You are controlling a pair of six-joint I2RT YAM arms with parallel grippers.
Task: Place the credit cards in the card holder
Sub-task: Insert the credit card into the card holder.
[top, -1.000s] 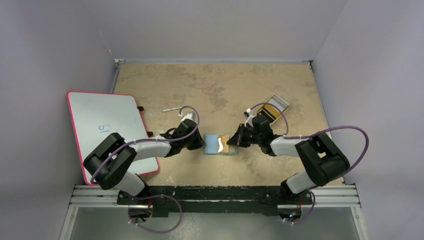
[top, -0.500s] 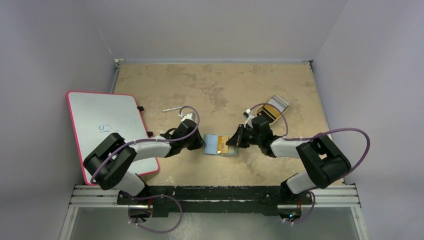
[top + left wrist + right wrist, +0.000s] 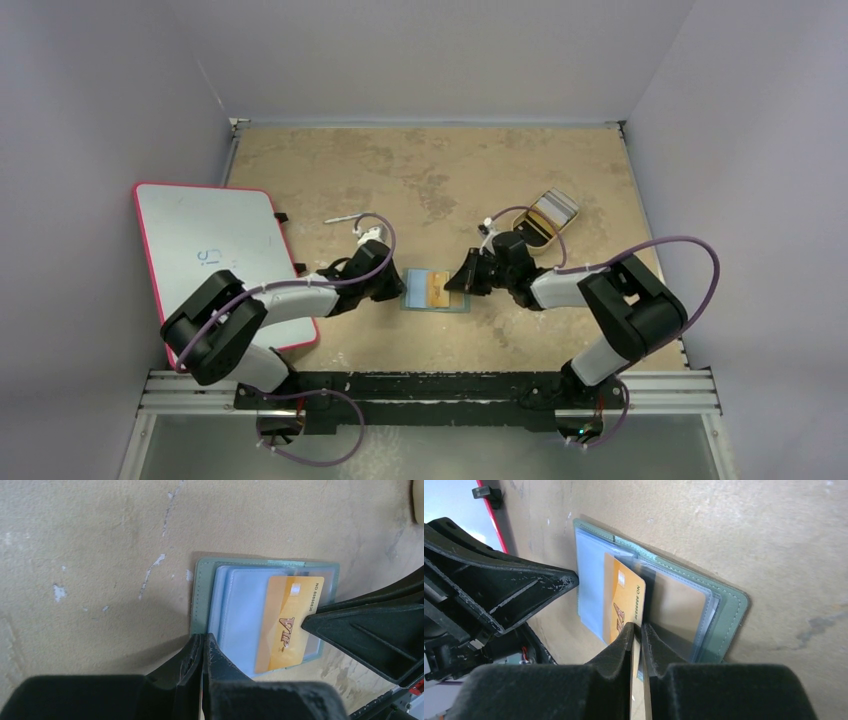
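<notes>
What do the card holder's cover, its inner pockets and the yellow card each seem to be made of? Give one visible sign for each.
Cover: probably faux leather, matte grey-green, with a stitched seam along its edge.
Inner pockets: thin plastic film, pale blue to clear, glossy and see-through.
Yellow card: stiff plastic, smooth, with printed lettering.

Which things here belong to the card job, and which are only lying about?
Job:
- card holder, open
- orange card on its pockets
- spare cards in the tan tray

Lying about:
- whiteboard with pink rim
- thin pale stick beside it
</notes>
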